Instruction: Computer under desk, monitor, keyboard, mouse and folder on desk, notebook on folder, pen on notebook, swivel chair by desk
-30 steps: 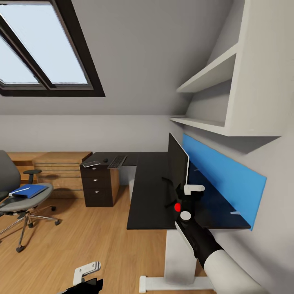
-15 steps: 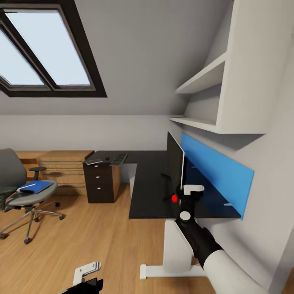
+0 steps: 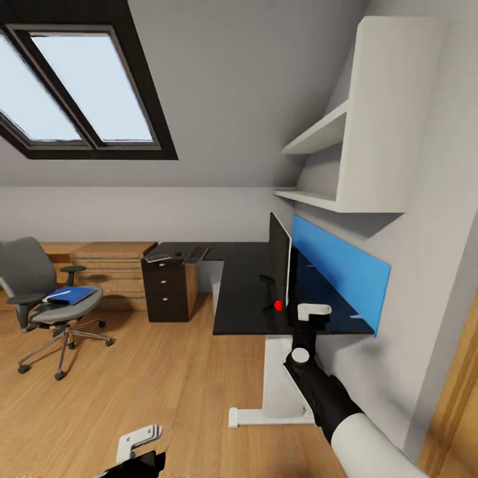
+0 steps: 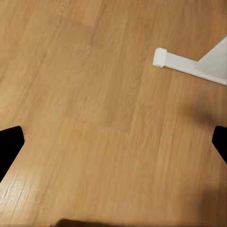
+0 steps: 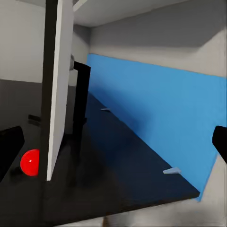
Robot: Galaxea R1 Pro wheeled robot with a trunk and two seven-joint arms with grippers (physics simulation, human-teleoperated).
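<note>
The black desk [image 3: 245, 292] with its blue back panel [image 3: 338, 272] runs along the right wall. On it stands the monitor [image 3: 280, 265], edge-on [image 5: 56, 85] to the right wrist camera, a small red ball on the desk by its foot. My right gripper [image 3: 312, 312] [image 5: 113, 146] hangs open at the desk's near end, just short of the monitor. Far down the desk lie the keyboard [image 3: 196, 253], mouse [image 3: 178, 253] and dark notebook [image 3: 158, 257]. The swivel chair [image 3: 46, 299] at the left carries the blue folder [image 3: 70, 295]. My left gripper [image 3: 136, 448] [image 4: 113, 142] is open over the floor. The computer is out of view.
A dark drawer cabinet [image 3: 169, 292] sits under the desk's far wing, with a low light-wood drawer unit [image 3: 113, 265] beside it. White wall shelves [image 3: 332, 133] hang over the desk. The desk's white leg [image 3: 279, 392] and foot [image 4: 189, 64] stand close by. A wooden door edge [image 3: 458, 411] is at right.
The whole view has pulled back from the desk, so the camera moved. The right gripper now sits farther from the monitor's near end. Nothing on desk or chair has moved.
</note>
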